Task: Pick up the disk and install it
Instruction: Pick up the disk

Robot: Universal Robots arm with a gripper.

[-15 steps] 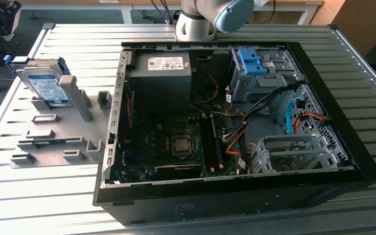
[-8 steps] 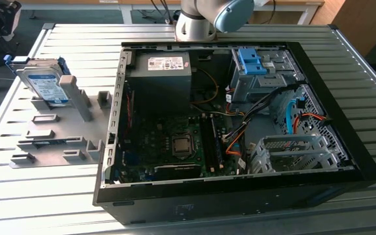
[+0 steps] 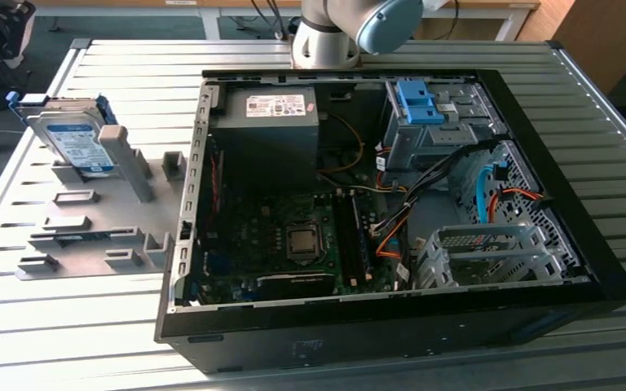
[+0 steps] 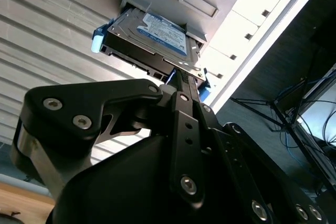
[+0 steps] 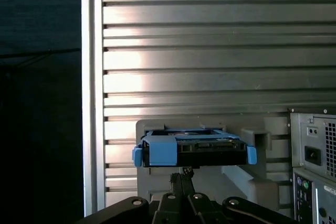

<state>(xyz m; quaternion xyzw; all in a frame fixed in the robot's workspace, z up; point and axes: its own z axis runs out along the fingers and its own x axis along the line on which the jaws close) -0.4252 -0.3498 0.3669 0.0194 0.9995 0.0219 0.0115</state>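
Your disk (image 3: 74,140) has not yet been picked up. It stands on edge in a slot of the grey fixture (image 3: 95,240), leaning slightly, at the exterior view's left on the slatted table (image 3: 85,342). You can see its white-and-blue label and the blue rails along its edges.

Just beside the fixture, toward the exterior view's right, the case (image 3: 400,326) lies open. Inside it you see a dark box (image 3: 264,134) with a white sticker, the board (image 3: 291,244) and a blue bracket (image 3: 416,102) in a bay at the far corner. The arm (image 3: 341,32) rises behind the case's far wall.

In both wrist views your gripper (image 4: 181,78) (image 5: 182,172) has its fingers pressed together with nothing between them, and its tip points toward the disk (image 4: 152,38) (image 5: 194,149). In the first wrist view the disk shows its connector end, and the case's back panel (image 5: 315,156) stands beside the fixture
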